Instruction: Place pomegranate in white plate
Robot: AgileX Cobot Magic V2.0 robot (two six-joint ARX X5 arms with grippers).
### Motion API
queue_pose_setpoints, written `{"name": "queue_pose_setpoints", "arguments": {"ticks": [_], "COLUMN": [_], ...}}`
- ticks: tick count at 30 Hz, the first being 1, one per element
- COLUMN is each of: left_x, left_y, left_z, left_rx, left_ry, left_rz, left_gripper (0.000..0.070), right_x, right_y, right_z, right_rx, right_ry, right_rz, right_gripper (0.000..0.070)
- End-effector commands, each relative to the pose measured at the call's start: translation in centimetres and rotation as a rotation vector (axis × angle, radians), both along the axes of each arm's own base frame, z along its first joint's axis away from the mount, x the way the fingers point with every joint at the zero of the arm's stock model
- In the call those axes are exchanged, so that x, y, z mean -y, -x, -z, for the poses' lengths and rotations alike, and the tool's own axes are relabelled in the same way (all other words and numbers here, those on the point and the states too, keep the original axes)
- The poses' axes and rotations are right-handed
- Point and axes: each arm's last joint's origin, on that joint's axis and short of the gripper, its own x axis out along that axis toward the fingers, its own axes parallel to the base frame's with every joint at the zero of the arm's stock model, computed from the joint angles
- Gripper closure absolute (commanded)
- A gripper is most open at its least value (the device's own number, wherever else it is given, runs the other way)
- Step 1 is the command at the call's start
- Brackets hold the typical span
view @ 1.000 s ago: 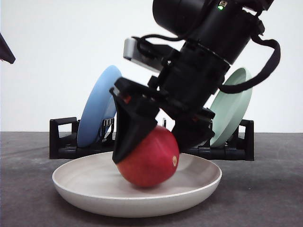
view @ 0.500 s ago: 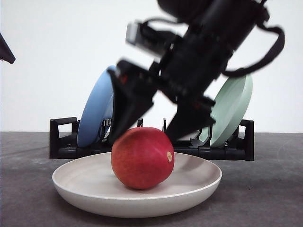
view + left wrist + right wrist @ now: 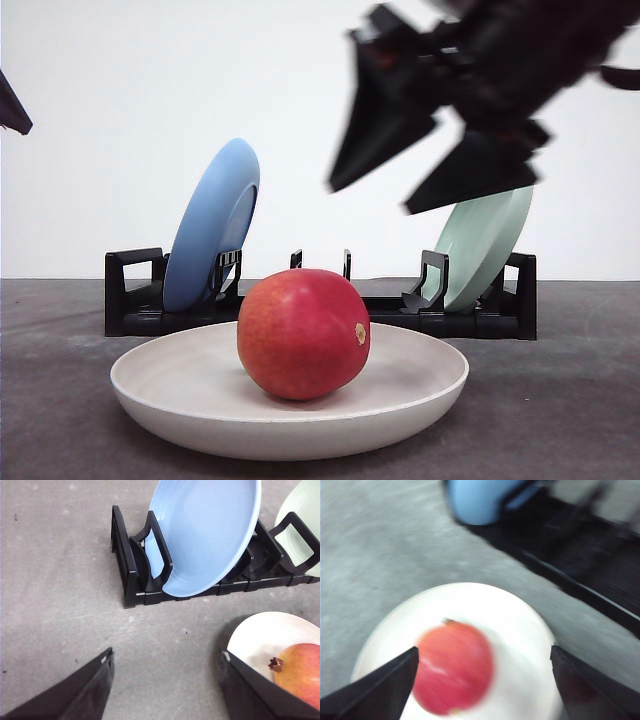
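Pomegranate (image 3: 304,334) is seen in the front view resting near the middle of the white plate (image 3: 170,398), touched by nothing. It is judged dense and fairly heavy for its size, with a firm, leathery, smooth skin that could slip or roll, so a hold across its widest part, from two opposite sides, is judged safest. The skin is red with an orange blush and a small tan spot on its right side. The plate is wide, shallow, matte and cream-white, with a raised rim. Behind the plate a black slotted rack (image 3: 134,295) holds a blue plate (image 3: 210,225) and a pale green plate (image 3: 486,245) on edge. Above and to the right of the pomegranate the right gripper (image 3: 420,170) is blurred, its jaws spread wide and holding nothing.

From the left wrist view, the fruit's dry brown crown (image 3: 275,664) is seen pointing away from the plate's near rim, and the skin looks yellower there. The left gripper (image 3: 167,692) is parted and empty over bare grey table (image 3: 55,580), beside the white plate and clear of it. The blue plate is matte and shallow.

From the right wrist view, blurred, the pomegranate is seen lying inside the white plate, between the spread dark fingers (image 3: 380,690) and well below them.
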Motion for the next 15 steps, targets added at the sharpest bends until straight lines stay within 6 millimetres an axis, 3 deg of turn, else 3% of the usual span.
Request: {"name": "queue_pose_setpoints", "arguments": {"ticks": [1,7,15], "left_x": [0.1,0.0,0.0], "left_y": [-0.2,-0.1,-0.1], "left_z": [-0.3,-0.3,-0.3], "left_rx": [0.013,0.008,0.008], "left_ry": [0.008,0.007,0.007], "left_rz": [0.003,0.002,0.002], "left_gripper": [0.0307,0.0306,0.0306], "right_x": [0.8,4.4,7.6], "right_y": [0.3,1.2,1.5], "right_z": [-0.3,-0.4,-0.6], "right_rx": [-0.003,-0.022,-0.039], "right_ry": [-0.048,-0.083,-0.031], "right_rz": [0.037,0.175,0.306], "right_gripper": [0.0182,0.0182,0.0182]}}
